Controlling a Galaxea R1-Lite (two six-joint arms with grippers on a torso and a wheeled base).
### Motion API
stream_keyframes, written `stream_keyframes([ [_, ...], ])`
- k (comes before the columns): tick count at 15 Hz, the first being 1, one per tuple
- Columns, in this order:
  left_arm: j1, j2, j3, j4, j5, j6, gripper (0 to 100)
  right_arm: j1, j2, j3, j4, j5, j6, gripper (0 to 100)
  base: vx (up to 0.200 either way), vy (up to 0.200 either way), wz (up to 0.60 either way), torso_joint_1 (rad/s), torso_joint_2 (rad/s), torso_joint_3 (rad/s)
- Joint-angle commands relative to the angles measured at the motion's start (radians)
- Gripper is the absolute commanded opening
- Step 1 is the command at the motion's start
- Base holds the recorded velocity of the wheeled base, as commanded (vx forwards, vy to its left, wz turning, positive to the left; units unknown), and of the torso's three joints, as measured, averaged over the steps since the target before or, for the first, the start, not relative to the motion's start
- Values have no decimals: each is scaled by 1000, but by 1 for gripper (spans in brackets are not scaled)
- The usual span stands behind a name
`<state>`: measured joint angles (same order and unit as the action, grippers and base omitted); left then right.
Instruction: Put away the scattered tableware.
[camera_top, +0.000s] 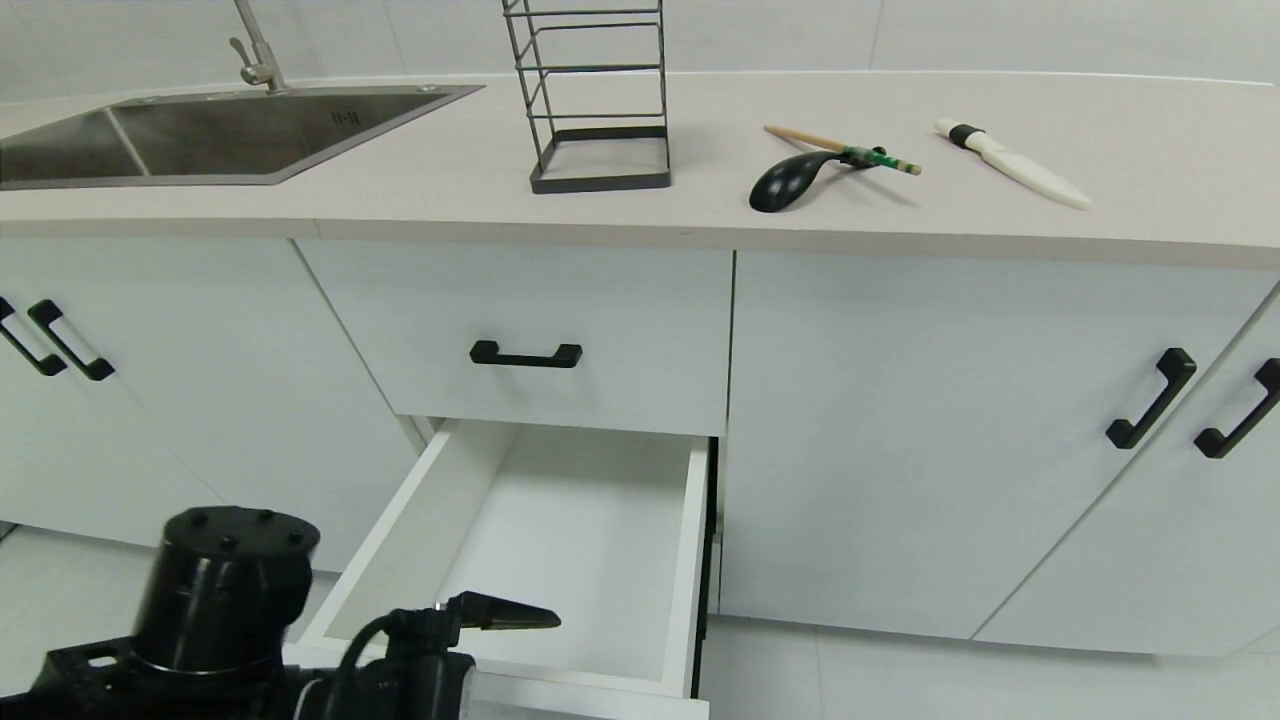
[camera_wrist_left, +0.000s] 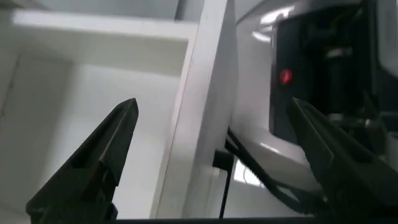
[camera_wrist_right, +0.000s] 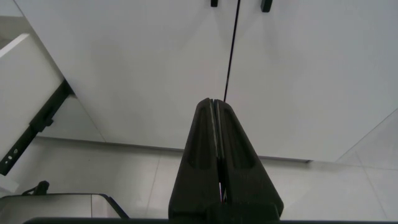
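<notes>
Nearest, the left tool (camera_wrist_left: 212, 106) sits low at the front of the open drawer (camera_top: 688, 560), with its fingers apart and empty. The right tool (camera_wrist_right: 214, 109), fingers pressed together, faces the cabinet doors (camera_wrist_right: 298, 68). Farther and higher, on the counter (camera_top: 400, 205), lie a black spoon (camera_top: 783, 186), chopsticks (camera_top: 845, 150) and a white knife (camera_top: 1012, 165). All three slant, up and right of the drawer. The right arm is likely nearer.
</notes>
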<state>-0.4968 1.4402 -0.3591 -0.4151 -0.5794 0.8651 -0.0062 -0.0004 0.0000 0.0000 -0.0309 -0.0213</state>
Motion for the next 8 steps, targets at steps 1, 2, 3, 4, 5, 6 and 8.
stream_keyframes([
  [1,-5,-116,-81,-7,-23,-63,100,0,0,0,0,0,0,0,0,0,0,0,0,0],
  [2,-5,-146,-112,-7,-23,-120,100,0,0,0,0,0,0,0,0,0,0,0,0,0],
  [3,-3,-173,-136,-8,-17,-212,100,0,0,0,0,0,0,0,0,0,0,0,0,0],
  [4,4,-205,-155,-8,-5,-305,100,0,0,0,0,0,0,0,0,0,0,0,0,0],
  [5,27,-245,-175,-8,21,-417,100,0,0,0,0,0,0,0,0,0,0,0,0,0],
  [6,50,-294,-204,-7,27,-523,100,0,0,0,0,0,0,0,0,0,0,0,0,0],
  [8,55,-345,-323,-8,21,-695,100,0,2,0,0,0,0,0,0,0,0,0,0,0],
])
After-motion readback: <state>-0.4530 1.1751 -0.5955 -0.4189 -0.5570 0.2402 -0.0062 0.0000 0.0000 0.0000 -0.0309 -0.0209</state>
